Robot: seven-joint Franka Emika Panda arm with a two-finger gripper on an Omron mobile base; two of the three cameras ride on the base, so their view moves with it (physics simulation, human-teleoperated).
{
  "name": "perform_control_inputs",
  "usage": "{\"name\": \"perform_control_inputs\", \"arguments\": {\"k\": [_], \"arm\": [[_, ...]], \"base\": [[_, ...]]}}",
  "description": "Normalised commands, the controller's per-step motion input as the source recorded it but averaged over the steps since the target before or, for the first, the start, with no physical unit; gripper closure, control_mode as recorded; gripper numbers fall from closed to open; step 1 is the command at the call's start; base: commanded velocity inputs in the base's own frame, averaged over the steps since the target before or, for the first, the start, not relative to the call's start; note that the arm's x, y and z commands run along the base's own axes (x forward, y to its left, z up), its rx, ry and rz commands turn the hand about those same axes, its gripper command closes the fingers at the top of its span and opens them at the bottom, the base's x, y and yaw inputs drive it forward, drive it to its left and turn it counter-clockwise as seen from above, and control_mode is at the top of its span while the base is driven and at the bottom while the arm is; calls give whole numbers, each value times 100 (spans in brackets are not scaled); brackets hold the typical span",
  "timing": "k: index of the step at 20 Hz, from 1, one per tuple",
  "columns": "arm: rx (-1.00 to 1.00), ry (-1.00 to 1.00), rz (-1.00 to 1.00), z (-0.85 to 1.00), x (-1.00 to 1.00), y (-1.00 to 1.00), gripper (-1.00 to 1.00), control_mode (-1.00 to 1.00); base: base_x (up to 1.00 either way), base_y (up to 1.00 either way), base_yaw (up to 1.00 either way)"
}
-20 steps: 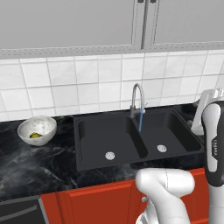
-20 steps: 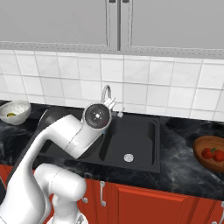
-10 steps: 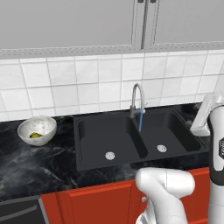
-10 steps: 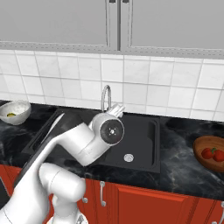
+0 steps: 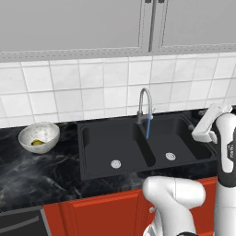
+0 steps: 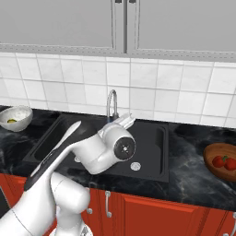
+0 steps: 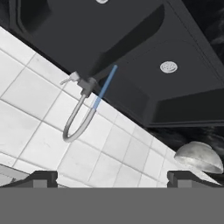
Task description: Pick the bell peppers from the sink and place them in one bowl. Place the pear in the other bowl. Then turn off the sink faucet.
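The gripper (image 7: 112, 177) is held wide open and empty, aimed at the sink faucet (image 7: 81, 109), from which water runs. The bell peppers (image 6: 224, 162) are seen in the wooden bowl (image 6: 216, 152) on the bench (image 6: 184, 177); the pear (image 5: 37, 142) lies in the other bowl (image 5: 39, 136).

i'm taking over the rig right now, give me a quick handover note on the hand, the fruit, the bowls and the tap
Hand: open and holding nothing, raised over the sink and looking at the faucet.
Bell peppers: both lie in the brown bowl on the counter right of the sink.
Pear: in the white bowl on the counter left of the sink.
Sink: both basins hold no fruit.
Done: peppers and pear sorted into their bowls.
Left: the faucet has a blue stream of water running into the right basin; turn its small side handle to shut it off.
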Motion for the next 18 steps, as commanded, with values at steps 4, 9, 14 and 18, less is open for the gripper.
{"name": "perform_control_inputs", "arguments": {"k": [4,9,14,18], "arm": [[10,0,0,0,44,-3,-100,-100],[7,0,0,0,39,-15,-100,-100],[7,0,6,0,22,-15,-100,-100],[5,0,9,-4,13,-6,-100,-100]], "base": [[0,0,0],[0,0,0],[0,0,0],[0,0,0]]}}
